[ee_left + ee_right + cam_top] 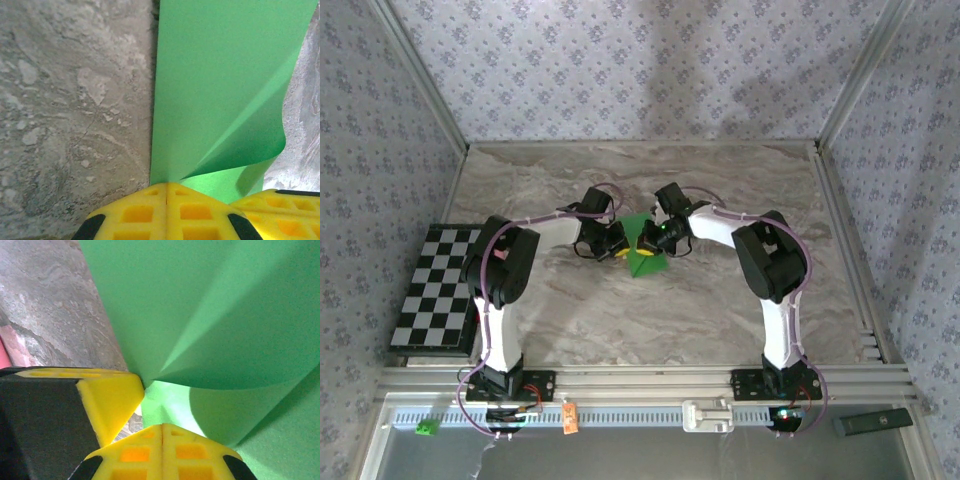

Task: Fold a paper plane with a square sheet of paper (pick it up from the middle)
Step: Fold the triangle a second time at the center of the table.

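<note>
The square sheet of paper [645,260] is bright green and partly folded, held up at the table's middle between both arms. In the left wrist view the paper [220,80] runs up from my left gripper [166,184], whose yellow jaws are shut on its lower edge, with a flap curling over to the right. My right gripper [162,426] is shut too, with a crease of the paper [240,315] running into its closed tips. One of the left gripper's fingers [112,397] touches the paper's fold beside it. From above, the left gripper [618,250] and the right gripper [648,240] almost meet.
A black-and-white checkered board [435,290] lies at the table's left edge. On the near rail are a tiny green cube [425,428], an orange tag [570,417] and a black bar [873,423]. Patterned walls enclose the marble table [720,300].
</note>
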`<action>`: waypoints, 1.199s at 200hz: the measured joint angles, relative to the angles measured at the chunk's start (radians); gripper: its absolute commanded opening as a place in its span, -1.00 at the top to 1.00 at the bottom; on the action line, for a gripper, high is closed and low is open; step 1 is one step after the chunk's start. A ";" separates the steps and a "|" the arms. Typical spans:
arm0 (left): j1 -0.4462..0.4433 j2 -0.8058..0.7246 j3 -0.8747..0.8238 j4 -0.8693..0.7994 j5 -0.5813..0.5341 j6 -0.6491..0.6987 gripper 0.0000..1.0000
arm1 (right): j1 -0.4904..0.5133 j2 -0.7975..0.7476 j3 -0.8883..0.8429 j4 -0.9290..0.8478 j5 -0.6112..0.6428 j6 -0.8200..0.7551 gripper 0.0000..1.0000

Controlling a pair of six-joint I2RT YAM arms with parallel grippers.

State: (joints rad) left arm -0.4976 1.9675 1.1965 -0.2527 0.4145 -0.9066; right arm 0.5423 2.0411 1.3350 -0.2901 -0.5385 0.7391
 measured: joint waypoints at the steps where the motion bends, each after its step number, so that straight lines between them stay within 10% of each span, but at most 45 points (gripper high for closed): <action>1: 0.000 0.000 0.000 0.000 0.000 0.000 0.98 | 0.000 0.000 0.000 0.000 0.000 0.000 0.96; 240: 0.000 0.025 0.047 -0.040 0.003 0.027 0.95 | -0.018 0.010 -0.070 0.081 0.006 -0.017 0.96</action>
State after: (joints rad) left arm -0.4976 1.9923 1.2434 -0.2928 0.4179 -0.8795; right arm 0.5247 2.0506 1.2648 -0.2092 -0.5323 0.7219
